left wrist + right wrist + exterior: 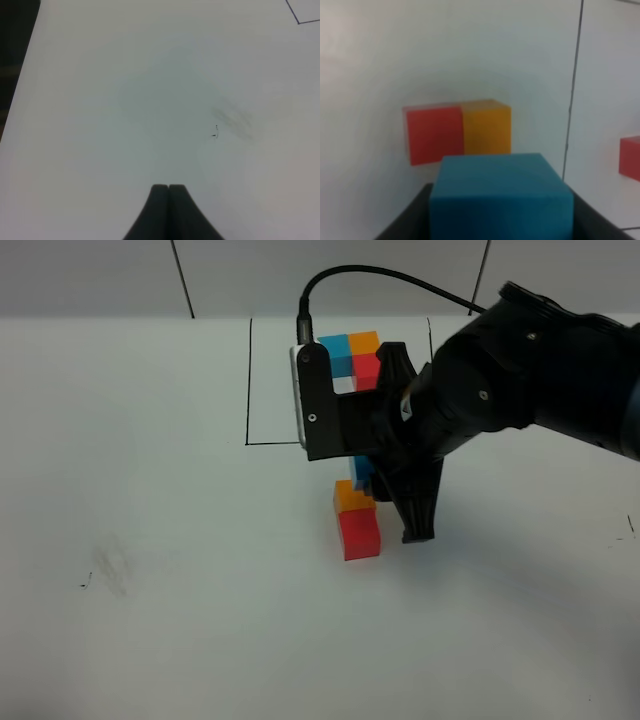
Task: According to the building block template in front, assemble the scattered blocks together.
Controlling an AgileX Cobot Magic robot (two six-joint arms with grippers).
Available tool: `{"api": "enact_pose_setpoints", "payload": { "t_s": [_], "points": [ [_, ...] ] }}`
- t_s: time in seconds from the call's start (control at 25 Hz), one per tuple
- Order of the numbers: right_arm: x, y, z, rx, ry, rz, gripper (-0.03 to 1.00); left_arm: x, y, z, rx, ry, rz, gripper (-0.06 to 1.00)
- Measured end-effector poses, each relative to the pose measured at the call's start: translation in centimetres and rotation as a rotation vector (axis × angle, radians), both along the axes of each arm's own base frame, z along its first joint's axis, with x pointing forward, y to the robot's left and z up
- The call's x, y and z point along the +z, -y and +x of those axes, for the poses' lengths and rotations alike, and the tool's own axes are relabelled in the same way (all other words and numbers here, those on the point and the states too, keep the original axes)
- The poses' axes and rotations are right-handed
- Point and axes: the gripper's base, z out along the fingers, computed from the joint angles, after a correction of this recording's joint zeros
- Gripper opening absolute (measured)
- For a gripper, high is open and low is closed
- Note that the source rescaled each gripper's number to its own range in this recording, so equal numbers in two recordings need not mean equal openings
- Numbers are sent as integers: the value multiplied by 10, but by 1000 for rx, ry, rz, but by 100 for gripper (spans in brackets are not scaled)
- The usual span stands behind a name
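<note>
Right end effector (501, 200) is pinching the blue cube (500, 180) between its two dark fingers, one on each side face. Whether that cube sits on the counter (150, 490) or hangs a little above it cannot be told.

Just beyond the fingertips lie the red cube (435, 132) and the orange cube (487, 127), touching face to face in a straight pair. The held cube is near them on the orange end but not yet against either one.

Farther off to one side of this end effector, inside the black drawn frame (247, 380), stands the building block template (352, 355): blue and orange side by side, with red against the orange to make an L.

Left end effector (168, 200) has its fingers pressed together with nothing between them. It hangs over bare counter well apart from all the blocks, with only a faint grey smudge (232, 120) ahead of it.

As a judgement, the task is roughly two thirds done. Red and orange are joined as the template shows. What remains is to seat the blue cube flush against the orange one, on the face that turns the row into the L, and then let go.
</note>
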Motion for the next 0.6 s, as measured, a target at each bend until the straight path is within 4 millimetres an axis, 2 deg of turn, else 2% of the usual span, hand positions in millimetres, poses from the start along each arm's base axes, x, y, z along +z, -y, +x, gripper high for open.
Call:
{"api": "enact_pose_setpoints", "payload": {
  "t_s": [0.28, 0.4, 0.6],
  "points": [
    [18, -38, 24, 72, -31, 49, 43, 0, 0, 0, 0, 0, 0, 0],
    [11, -57, 27, 128, -57, 43, 43, 0, 0, 0, 0, 0, 0, 0],
    [-17, -82, 31, 203, -92, -7, 43, 0, 0, 0, 0, 0, 0, 0]
  ]
}}
